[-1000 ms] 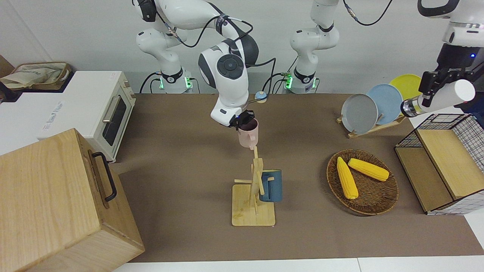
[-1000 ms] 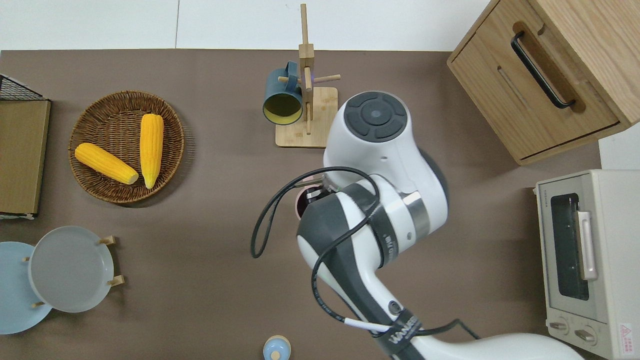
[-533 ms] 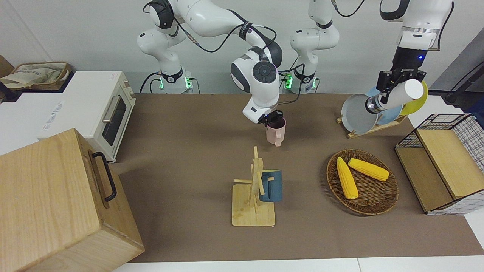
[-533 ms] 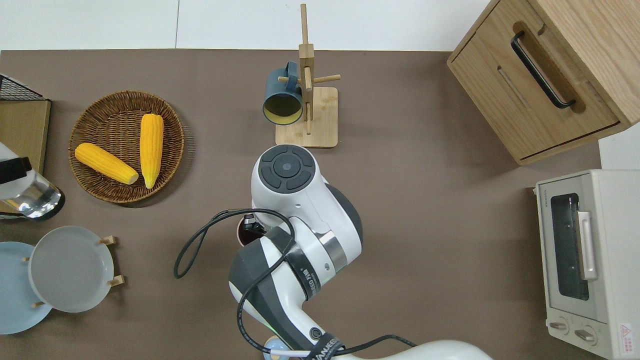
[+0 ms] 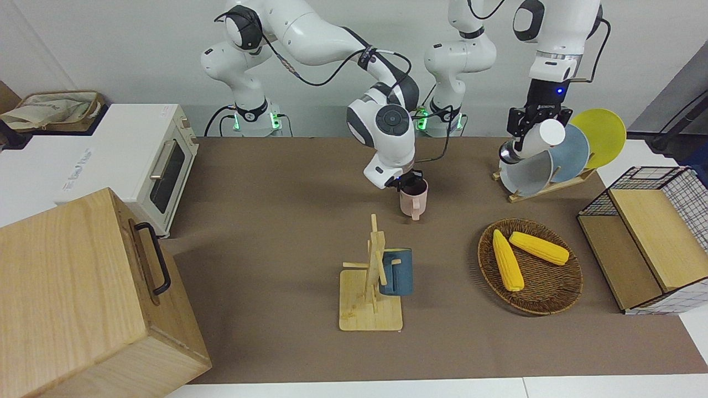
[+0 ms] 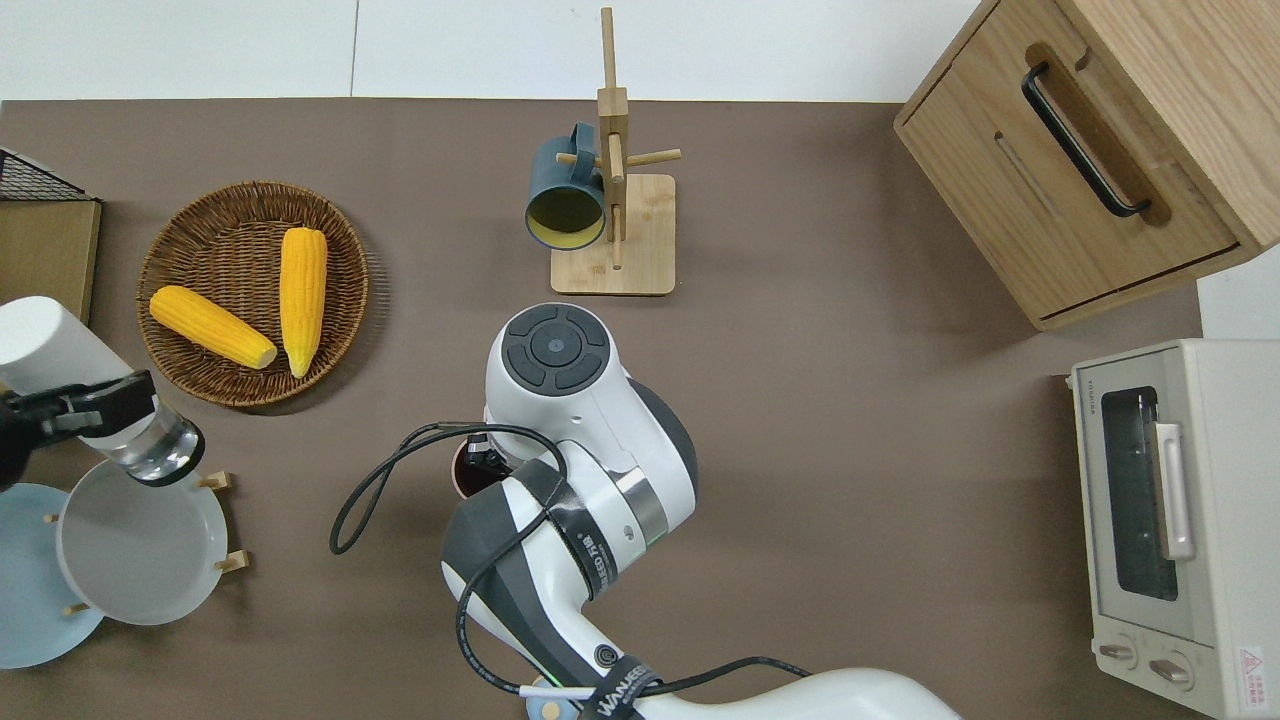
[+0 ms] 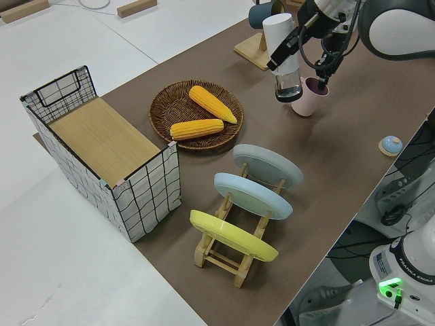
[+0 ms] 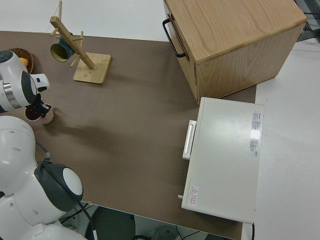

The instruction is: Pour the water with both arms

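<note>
- Gripping the rim of the pale pink ceramic mug (image 5: 413,199), the right gripper (image 5: 406,181) has one finger inside and one outside the wall; this appears meant to keep the mouth upward and steady as the receiver. Whether the mug's base touches the brown table mat (image 5: 276,232) cannot be told.
- The mug lies nearer to the robots than the bamboo mug tree (image 5: 371,276), whose peg carries a dark blue mug (image 5: 396,271).
- The left gripper (image 6: 85,410), jaws clenched across the body of a clear bottle with a tall white cap (image 6: 95,390), holds it tilted over the table between the woven basket of two yellow corn cobs (image 6: 252,292) and the grey plate (image 6: 140,540), well apart from the mug tree.
- Judgement: the bottle must reach the pink mug before tipping; spilling is the risk.
</note>
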Robot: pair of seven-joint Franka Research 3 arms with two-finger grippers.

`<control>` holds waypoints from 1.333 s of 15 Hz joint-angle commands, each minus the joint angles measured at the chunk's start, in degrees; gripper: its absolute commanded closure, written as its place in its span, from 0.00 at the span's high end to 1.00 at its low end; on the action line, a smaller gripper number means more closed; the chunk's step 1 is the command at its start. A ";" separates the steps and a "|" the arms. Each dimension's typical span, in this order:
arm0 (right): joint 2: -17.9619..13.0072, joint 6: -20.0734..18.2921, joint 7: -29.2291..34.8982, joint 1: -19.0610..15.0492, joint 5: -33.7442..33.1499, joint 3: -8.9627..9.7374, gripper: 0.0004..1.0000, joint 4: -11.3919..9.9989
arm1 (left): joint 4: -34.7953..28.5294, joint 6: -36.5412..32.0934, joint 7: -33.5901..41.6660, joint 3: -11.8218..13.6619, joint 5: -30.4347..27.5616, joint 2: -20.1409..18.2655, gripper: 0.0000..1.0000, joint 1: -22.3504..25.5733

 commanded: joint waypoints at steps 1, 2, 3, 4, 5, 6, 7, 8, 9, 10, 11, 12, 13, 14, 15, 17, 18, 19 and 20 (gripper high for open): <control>1.30 2.00 0.46 -0.02 1.57 -0.21 0.70 1.50 | -7.31 4.07 -1.33 -0.57 1.11 -6.20 0.00 -1.06; 1.31 2.01 0.37 -0.02 1.31 -0.21 0.99 1.50 | -8.63 5.04 -1.33 -0.66 0.76 -6.73 0.00 -1.67; 1.39 2.09 0.37 0.06 1.13 -0.21 0.99 1.76 | -9.60 6.00 -1.33 -0.66 0.75 -6.91 0.00 -2.11; 1.39 2.01 0.46 0.06 1.04 -0.21 0.99 2.37 | -10.22 6.53 -1.41 -0.66 0.67 -6.91 0.00 -2.55; 1.31 1.83 0.89 -0.02 0.95 -0.29 0.99 2.46 | -10.31 6.54 -1.50 -0.66 0.67 -6.91 0.00 -2.73; 0.96 1.39 1.07 -0.02 1.04 -0.38 0.99 2.73 | -10.32 6.54 -1.50 -0.66 0.67 -6.91 0.00 -2.82; 0.43 0.95 1.16 0.06 1.13 -0.91 0.99 2.90 | -10.32 6.63 -1.42 -0.66 0.67 -6.91 0.00 -2.82; -0.70 0.52 1.42 -0.55 1.13 -0.82 0.99 2.90 | -10.32 6.63 -1.41 -0.66 0.67 -6.91 0.00 -2.82; -2.28 -0.36 2.04 -0.81 1.13 -1.08 0.99 2.90 | -10.32 6.63 -1.41 -0.66 0.67 -6.82 0.00 -2.90; -3.43 -1.93 2.74 -1.08 1.13 -1.78 0.99 2.90 | -10.32 6.63 -1.41 -0.66 0.67 -6.82 0.00 -3.34; -4.83 -3.60 3.35 -1.51 1.13 -2.40 0.99 2.90 | -10.40 6.63 -1.41 -0.66 0.67 -6.73 0.00 -4.30; -6.50 -4.84 3.62 -1.87 0.87 -2.93 0.99 2.90 | -10.58 6.71 -1.50 -0.66 0.49 -6.47 0.00 -5.44; -8.52 -6.50 3.54 -2.74 0.52 -3.98 0.99 2.73 | -10.75 6.71 -1.42 -0.66 -0.81 -6.38 0.00 -6.50; -10.28 -9.04 2.75 -3.79 0.51 -4.94 0.99 2.64 | -11.36 7.06 -1.41 -0.66 -2.39 -6.47 0.00 -7.47; -11.95 -11.51 1.79 -5.20 -0.18 -5.39 0.99 2.73 | -11.81 7.24 -1.41 -0.66 -3.11 -6.47 0.00 -8.78; -15.29 -16.16 -2.77 -8.18 -4.04 -5.48 0.99 2.73 | -12.51 7.33 -1.41 -0.66 -3.99 -6.38 0.00 -11.24; -16.44 -18.19 -5.58 -9.59 -6.23 -5.48 0.99 2.73 | -12.86 7.50 -1.41 -0.66 -4.60 -6.29 0.00 -12.47; -17.49 -20.04 -8.56 -11.00 -7.91 -5.48 0.99 2.64 | -13.47 7.94 -1.50 -0.66 -5.22 -6.21 0.00 -13.79; -18.37 -21.88 -11.29 -12.49 -8.97 -5.48 0.99 2.64 | -14.35 8.90 -1.68 -0.84 -5.66 -6.20 0.00 -14.93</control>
